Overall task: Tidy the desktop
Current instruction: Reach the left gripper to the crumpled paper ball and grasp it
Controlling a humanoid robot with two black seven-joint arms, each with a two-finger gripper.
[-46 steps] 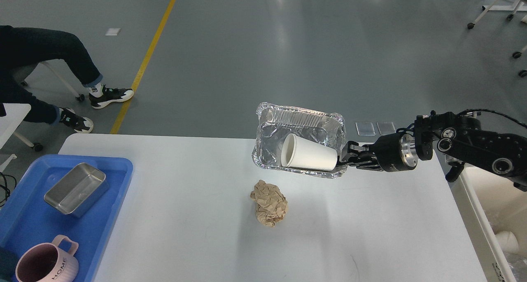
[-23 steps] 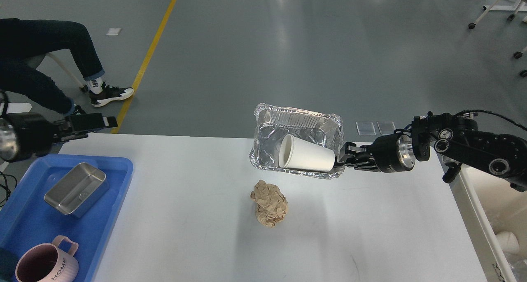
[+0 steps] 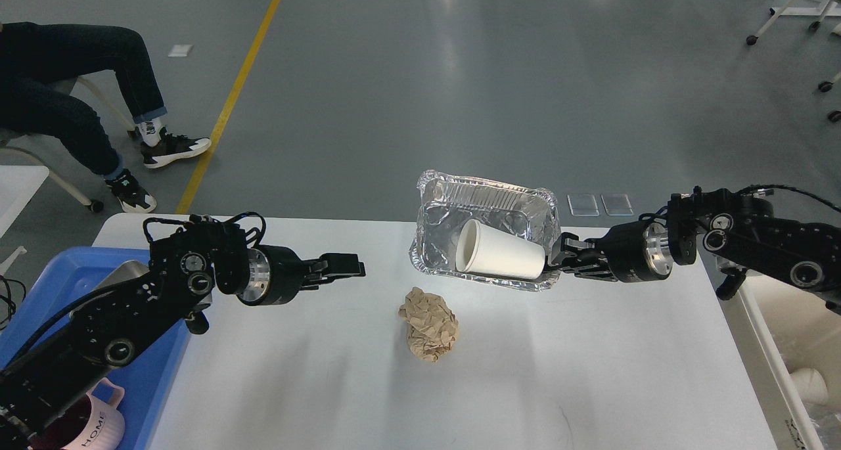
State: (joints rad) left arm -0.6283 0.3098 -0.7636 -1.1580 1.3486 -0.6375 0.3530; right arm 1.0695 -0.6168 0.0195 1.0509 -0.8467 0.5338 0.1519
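The white desktop (image 3: 591,364) fills the lower view. My right gripper (image 3: 558,261) is shut on the right rim of a crinkled foil tray (image 3: 439,230) and holds it tilted above the far side of the desktop. A white paper cup (image 3: 500,251) lies on its side inside the tray, mouth to the left. A crumpled brown paper ball (image 3: 428,323) lies on the desktop just in front of the tray. My left gripper (image 3: 355,267) reaches in from the left, empty, pointing right above the desktop; its fingers look close together.
A blue plastic tray (image 3: 158,371) sits at the left edge, mostly behind my left arm, with a pink mug (image 3: 98,427) and a metal tin (image 3: 121,269). A cream bin (image 3: 775,364) stands beside the right edge. A seated person's legs (image 3: 79,95) are at the far left.
My left arm has swung in from the far left to above the desktop, now covering the blue tray. My right gripper has shifted the foil tray slightly right.
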